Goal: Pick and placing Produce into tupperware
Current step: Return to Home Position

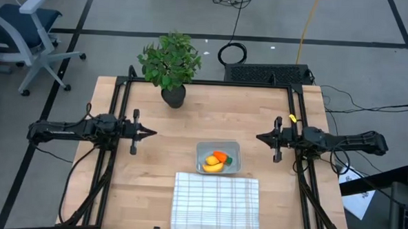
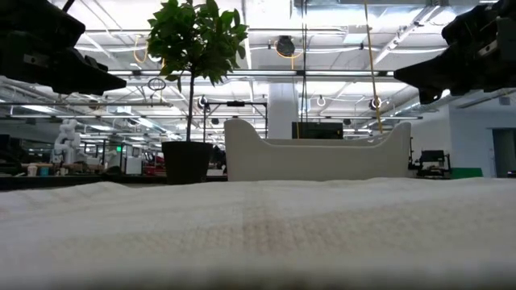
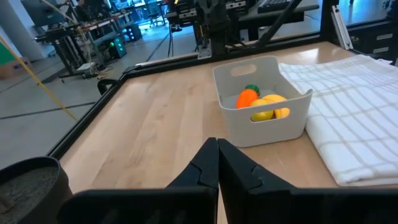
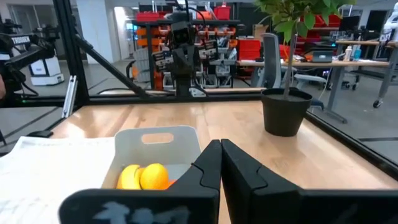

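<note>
The tupperware (image 1: 218, 156), a small greyish container, stands on the table just beyond the checked cloth. Inside it lie the orange carrot (image 1: 220, 156) with its green top, the banana (image 1: 213, 167) and the yellow lemon piece (image 1: 209, 159); the left wrist view shows carrot (image 3: 247, 98) and yellow pieces (image 3: 268, 107) in the tupperware (image 3: 261, 99). My left gripper (image 1: 151, 133) hovers shut over the table's left part, pointing right. My right gripper (image 1: 259, 137) hovers shut over the right part, pointing left. Both are clear of the tupperware (image 4: 158, 152).
A potted leafy plant (image 1: 170, 65) stands near the far edge. The white checked cloth (image 1: 215, 203) lies at the near edge, in front of the container. Bare wood lies between each gripper and the container. Black frame rails run along the table's sides.
</note>
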Robot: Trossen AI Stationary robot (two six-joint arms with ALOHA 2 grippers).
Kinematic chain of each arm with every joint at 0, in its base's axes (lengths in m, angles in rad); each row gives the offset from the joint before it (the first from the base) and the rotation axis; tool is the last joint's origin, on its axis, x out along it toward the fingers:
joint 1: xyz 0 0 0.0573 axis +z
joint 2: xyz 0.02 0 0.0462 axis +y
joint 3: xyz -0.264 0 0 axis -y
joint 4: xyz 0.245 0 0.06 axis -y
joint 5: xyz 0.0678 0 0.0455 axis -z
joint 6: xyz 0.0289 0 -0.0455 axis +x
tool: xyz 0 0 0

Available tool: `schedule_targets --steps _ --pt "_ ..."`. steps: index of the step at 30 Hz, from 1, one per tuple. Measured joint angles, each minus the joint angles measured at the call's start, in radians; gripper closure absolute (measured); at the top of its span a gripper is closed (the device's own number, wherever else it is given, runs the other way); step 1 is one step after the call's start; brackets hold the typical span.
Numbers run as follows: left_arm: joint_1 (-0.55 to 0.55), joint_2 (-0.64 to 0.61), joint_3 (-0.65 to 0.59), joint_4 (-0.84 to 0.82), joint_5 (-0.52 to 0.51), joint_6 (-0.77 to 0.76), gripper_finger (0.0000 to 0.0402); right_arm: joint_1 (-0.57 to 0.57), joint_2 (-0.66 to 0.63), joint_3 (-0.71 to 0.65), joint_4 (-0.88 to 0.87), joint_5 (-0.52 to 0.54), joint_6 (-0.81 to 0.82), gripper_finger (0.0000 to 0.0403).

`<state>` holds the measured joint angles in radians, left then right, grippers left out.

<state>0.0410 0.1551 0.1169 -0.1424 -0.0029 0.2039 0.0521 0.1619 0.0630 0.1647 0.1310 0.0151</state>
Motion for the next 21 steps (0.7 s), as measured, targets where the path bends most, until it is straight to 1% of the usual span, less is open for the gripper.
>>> schedule_targets --steps 16,21 --pt "0.0 0.0 0.0 -0.005 0.0 0.004 0.0399 0.0 0.002 -0.005 0.0 0.007 -0.048 0.0403" --pt "0.0 0.0 0.0 -0.004 0.0 0.005 0.0397 0.0 0.05 -0.006 0.006 0.03 -0.054 0.0403"
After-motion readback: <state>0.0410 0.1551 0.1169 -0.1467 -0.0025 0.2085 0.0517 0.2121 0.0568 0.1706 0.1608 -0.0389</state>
